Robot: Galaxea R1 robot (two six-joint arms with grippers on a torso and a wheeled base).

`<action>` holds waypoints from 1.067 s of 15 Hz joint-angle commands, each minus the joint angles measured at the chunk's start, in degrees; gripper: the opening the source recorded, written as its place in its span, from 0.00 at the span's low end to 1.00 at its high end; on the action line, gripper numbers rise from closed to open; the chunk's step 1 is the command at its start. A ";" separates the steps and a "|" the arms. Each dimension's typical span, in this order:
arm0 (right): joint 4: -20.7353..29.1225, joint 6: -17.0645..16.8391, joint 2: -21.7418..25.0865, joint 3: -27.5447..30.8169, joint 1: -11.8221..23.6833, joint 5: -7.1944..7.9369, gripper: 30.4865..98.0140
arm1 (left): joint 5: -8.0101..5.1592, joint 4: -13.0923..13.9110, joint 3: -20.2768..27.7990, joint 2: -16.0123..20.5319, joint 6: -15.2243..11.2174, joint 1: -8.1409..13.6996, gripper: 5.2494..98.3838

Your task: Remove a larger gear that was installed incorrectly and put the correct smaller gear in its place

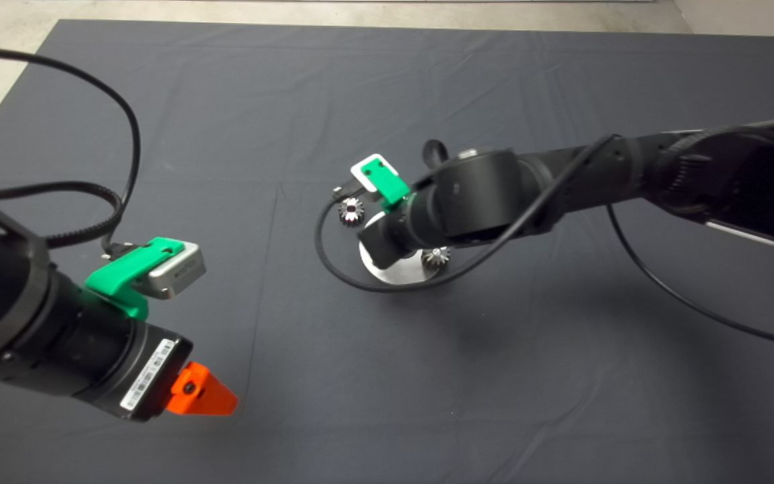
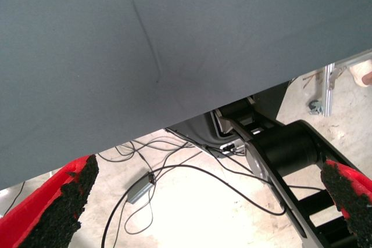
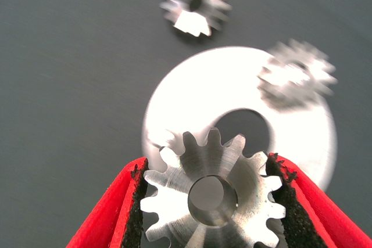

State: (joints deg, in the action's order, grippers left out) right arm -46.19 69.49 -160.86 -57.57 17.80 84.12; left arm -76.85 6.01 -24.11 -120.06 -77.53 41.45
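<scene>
My right gripper is shut on a steel toothed gear with a shiny face and a centre hole. It looks wider than the other gears, so I take it for the larger gear. It hangs just above a round steel disc with a centre hole. A small gear with dark flanks lies on the mat beside the disc and also shows in the right wrist view. In the head view my right wrist hides the held gear. My left gripper is open and empty at the lower left.
A paler small gear sits on the disc's rim, and shows in the right wrist view. A black cable loops around the disc. The left wrist view shows the mat's edge, floor cables and the robot's base.
</scene>
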 commanded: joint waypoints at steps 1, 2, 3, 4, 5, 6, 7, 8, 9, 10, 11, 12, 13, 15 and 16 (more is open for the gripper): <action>0.22 0.47 9.34 8.07 2.68 -0.09 0.29 | -0.14 0.67 0.09 -1.15 -0.60 0.57 1.00; 0.22 0.47 11.88 9.80 2.68 -0.09 0.29 | -0.06 0.67 -0.04 -2.26 -0.69 0.63 1.00; 0.22 0.47 13.58 11.08 2.77 -0.09 0.29 | -0.05 0.67 -0.13 -3.39 -0.78 0.57 1.00; 0.16 0.47 15.49 12.27 2.77 0.00 0.29 | -0.05 0.67 -0.22 -4.30 -0.78 0.57 1.00; 0.04 0.47 17.62 13.31 2.68 -0.09 0.29 | -0.05 0.60 -0.22 -4.54 -0.78 0.64 1.00; -0.30 0.39 19.80 14.08 2.68 -0.18 0.29 | -0.14 0.66 -0.22 -4.54 -0.78 0.57 1.00; -0.44 0.07 21.81 14.69 2.42 -0.27 0.29 | -0.11 0.67 -0.31 -4.54 -0.78 0.57 1.00; -0.57 -0.31 23.47 14.96 2.14 -0.18 0.29 | -0.05 0.61 -0.39 -4.54 -0.78 0.57 1.00; -0.93 -0.40 24.49 14.87 1.81 -0.10 0.29 | -0.05 0.67 -0.39 -4.54 -0.78 0.57 1.00; -2.30 -0.40 25.05 14.82 1.24 -0.18 0.29 | 0.03 0.63 -0.39 -4.54 -0.78 0.57 1.00; -4.36 -0.49 25.74 14.96 0.46 -0.18 0.29 | 0.03 0.67 -0.39 -4.54 -0.78 0.57 1.00; -5.74 -0.49 26.46 14.96 -0.34 -0.18 0.29 | 0.05 0.65 -0.39 -4.54 -0.87 0.57 1.00; -7.16 -0.63 27.08 14.96 -1.28 -0.18 0.29 | 0.12 0.64 -0.39 -4.54 -0.78 0.57 1.00; -11.27 -0.84 28.45 14.96 -3.69 -0.27 0.29 | 0.30 0.60 -0.39 -4.62 -0.78 0.57 1.00; -13.57 -0.84 28.79 14.96 -4.96 -0.27 0.29 | 0.30 0.58 -0.39 -4.62 -0.78 0.57 1.00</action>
State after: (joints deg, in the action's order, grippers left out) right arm -51.94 68.85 -133.82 -43.65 14.35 84.01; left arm -76.57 6.00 -24.39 -124.64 -78.17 41.45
